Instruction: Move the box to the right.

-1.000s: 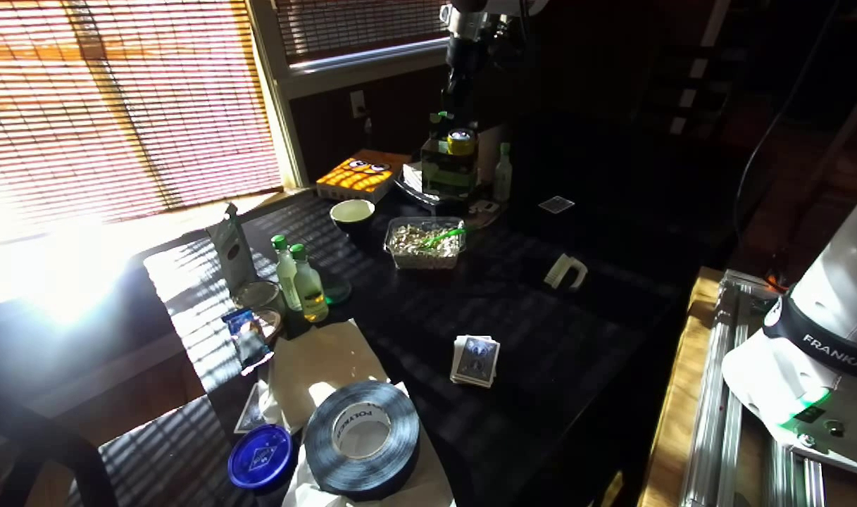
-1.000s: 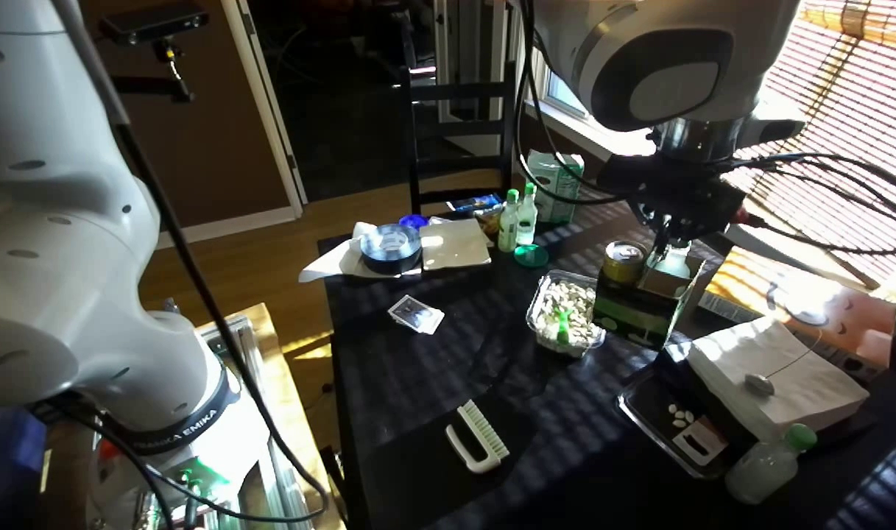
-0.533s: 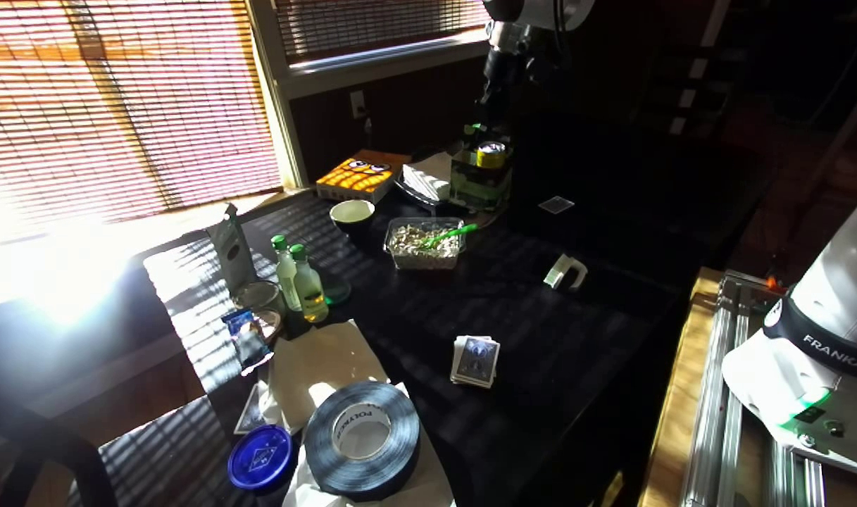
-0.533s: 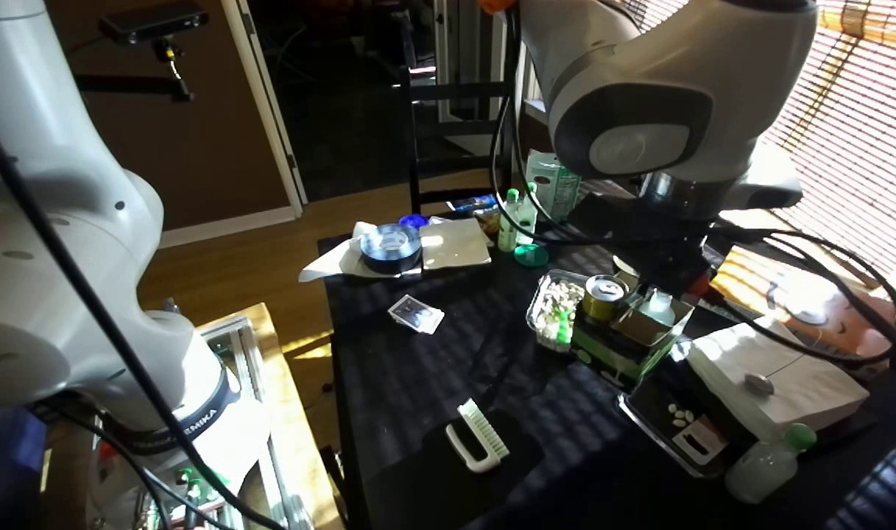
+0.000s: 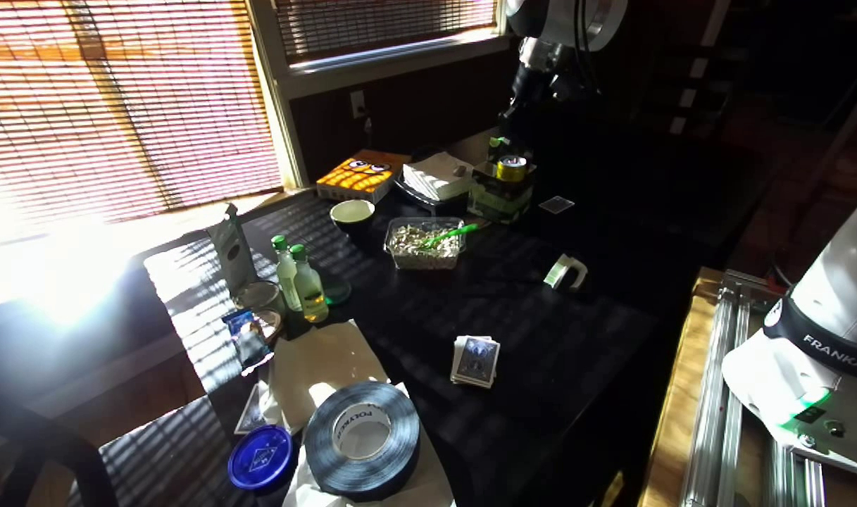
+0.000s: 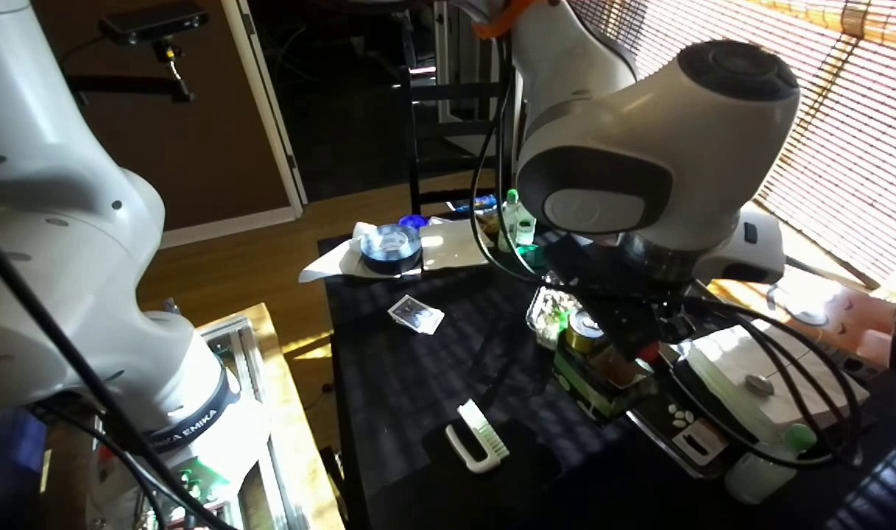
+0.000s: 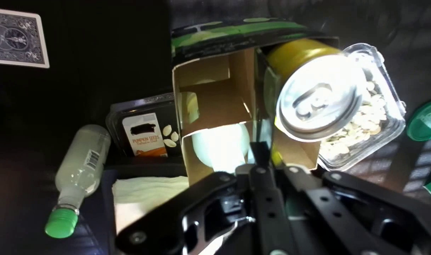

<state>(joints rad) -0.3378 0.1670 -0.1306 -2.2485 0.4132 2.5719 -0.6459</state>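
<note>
Apparently the gripper [image 7: 275, 162] is pinched on the cardboard divider [image 7: 260, 95] of the box [image 5: 498, 196], near the black tray [image 6: 657, 427], lift unclear; the can [image 7: 319, 97] likely loads one corner, so box could tilt or divider tear.

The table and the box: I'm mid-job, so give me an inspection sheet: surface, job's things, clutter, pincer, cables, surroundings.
Surface: dark table, sun-striped in places.
Job's things: box holds a can and a pale object in separate compartments.
Clutter: loose card, card stack, brush, clear tub, tape roll.
Pincer: appears shut on the box, close by the can.
Cables: loop from the arm, crossing in front of a bottle in an exterior view; contact unclear.
Surroundings: sunlit blinds, dark chair.
</note>
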